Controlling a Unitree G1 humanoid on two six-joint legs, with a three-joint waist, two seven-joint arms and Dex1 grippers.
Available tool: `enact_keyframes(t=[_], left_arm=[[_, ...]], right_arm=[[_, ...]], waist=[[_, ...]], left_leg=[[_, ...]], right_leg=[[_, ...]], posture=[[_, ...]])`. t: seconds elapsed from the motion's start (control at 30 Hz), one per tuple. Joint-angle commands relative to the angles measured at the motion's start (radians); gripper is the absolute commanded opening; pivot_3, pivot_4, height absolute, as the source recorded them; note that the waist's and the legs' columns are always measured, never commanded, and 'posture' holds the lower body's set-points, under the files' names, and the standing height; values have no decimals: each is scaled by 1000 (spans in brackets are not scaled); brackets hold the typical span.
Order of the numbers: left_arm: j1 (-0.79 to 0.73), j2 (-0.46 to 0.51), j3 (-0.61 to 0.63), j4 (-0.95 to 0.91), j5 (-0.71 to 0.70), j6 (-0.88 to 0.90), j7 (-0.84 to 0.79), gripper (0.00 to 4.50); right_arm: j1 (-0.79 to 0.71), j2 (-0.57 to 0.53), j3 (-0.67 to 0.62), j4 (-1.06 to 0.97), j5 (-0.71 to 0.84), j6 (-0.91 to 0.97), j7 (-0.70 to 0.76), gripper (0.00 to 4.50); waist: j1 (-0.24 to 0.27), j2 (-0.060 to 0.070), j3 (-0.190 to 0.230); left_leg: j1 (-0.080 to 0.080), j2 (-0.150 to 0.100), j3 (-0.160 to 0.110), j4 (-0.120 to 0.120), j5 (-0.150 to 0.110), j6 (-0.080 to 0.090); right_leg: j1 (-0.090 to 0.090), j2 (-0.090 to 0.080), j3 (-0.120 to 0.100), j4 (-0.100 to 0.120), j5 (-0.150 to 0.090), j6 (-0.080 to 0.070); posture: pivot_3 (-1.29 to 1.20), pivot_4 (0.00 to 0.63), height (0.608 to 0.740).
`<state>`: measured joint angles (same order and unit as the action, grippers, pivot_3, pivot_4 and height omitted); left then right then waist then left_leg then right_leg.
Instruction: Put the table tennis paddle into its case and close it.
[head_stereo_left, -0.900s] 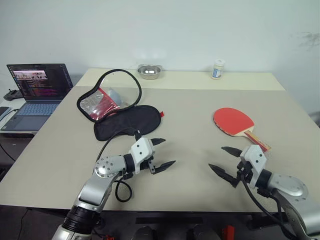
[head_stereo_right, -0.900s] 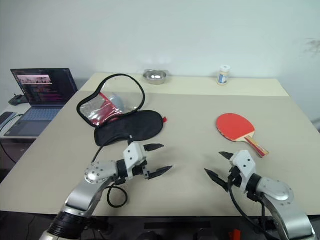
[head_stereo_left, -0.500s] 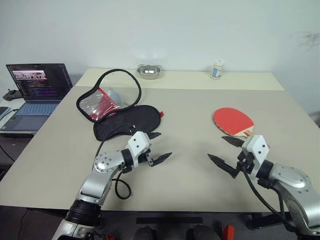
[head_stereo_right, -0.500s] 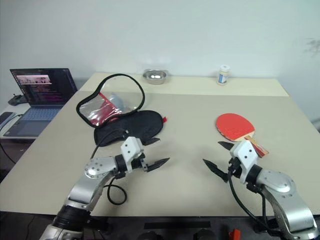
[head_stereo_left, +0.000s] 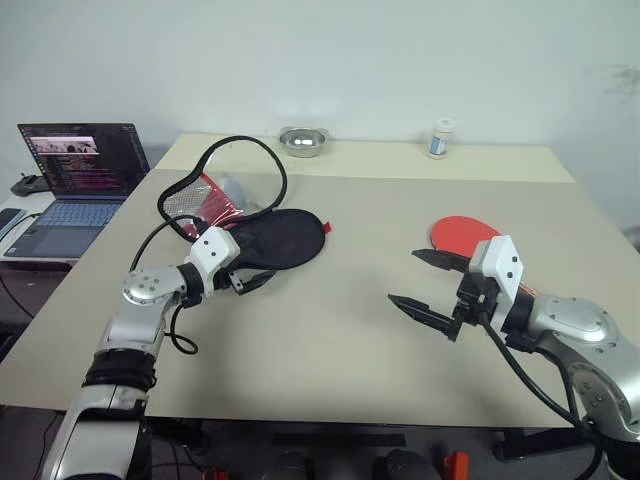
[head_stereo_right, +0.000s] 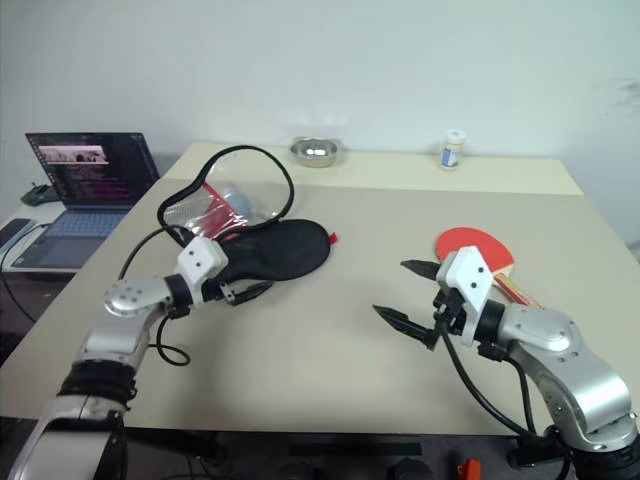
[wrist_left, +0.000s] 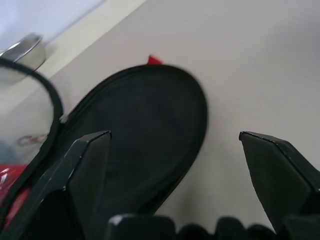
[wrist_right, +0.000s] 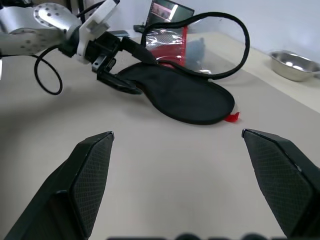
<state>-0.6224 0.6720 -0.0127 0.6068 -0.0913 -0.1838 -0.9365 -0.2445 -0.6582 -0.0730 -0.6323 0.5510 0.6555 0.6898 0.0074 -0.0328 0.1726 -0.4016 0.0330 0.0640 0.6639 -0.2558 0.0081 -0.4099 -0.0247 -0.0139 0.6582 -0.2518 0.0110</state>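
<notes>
The case (head_stereo_left: 285, 240) lies open at the table's left: its black half is flat, and its zipper-rimmed lid (head_stereo_left: 235, 175) with the red mesh pocket (head_stereo_left: 200, 205) stands up behind it. My left gripper (head_stereo_left: 262, 266) is open at the black half's near edge, one finger over the fabric; the right wrist view shows the left gripper (wrist_right: 145, 75) there too. The table tennis paddle (head_stereo_left: 460, 232) lies red face up at the right, its handle hidden behind my right hand. Raised over the table in front of the paddle, my right gripper (head_stereo_left: 403, 277) is open and holds nothing.
A laptop (head_stereo_left: 75, 175) sits on a side table at the left. A steel bowl (head_stereo_left: 300, 142) and a small white bottle (head_stereo_left: 438, 138) stand on the back table strip (head_stereo_left: 380, 155). A black cable loops below my left arm (head_stereo_left: 185, 340).
My left gripper has swung left and away from me to the case's near edge. My right gripper has risen and moved left, now in front of the paddle. Both stayed open.
</notes>
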Motion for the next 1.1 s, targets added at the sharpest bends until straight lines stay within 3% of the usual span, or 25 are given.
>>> enact_keyframes(t=[0.03,0.37,0.73,0.83,1.1], left_arm=[[-82,28,-20,121,42,-50,-44,4500],[-195,108,-63,374,137,-114,-136,4500],[-218,142,-78,473,198,-131,-159,4500],[-229,148,-77,504,204,-126,-153,3913],[-243,157,-75,595,232,-97,-82,1080]], right_arm=[[-27,-5,-24,-32,21,5,-17,4484],[-32,6,10,-26,-4,-16,-35,4484],[-26,17,10,-22,-17,-31,-45,4484],[-38,17,7,-21,-17,-26,-54,4500],[-95,20,-26,-13,9,7,-87,4500]], waist=[[-1,-1,0],[-9,-3,1],[-12,-3,1],[-12,-3,1],[-13,-3,1]], left_leg=[[0,0,0,0,0,0],[-1,1,1,-1,0,0],[0,1,1,0,0,0],[0,2,1,0,0,0],[1,4,2,1,0,0]], right_leg=[[0,0,0,0,0,0],[-2,1,0,1,0,0],[-2,0,0,2,0,0],[-2,1,0,3,0,0],[-3,2,0,5,0,0]], posture=[[0,150,740],[0,150,740],[0,150,740],[0,150,740],[0,150,740]])
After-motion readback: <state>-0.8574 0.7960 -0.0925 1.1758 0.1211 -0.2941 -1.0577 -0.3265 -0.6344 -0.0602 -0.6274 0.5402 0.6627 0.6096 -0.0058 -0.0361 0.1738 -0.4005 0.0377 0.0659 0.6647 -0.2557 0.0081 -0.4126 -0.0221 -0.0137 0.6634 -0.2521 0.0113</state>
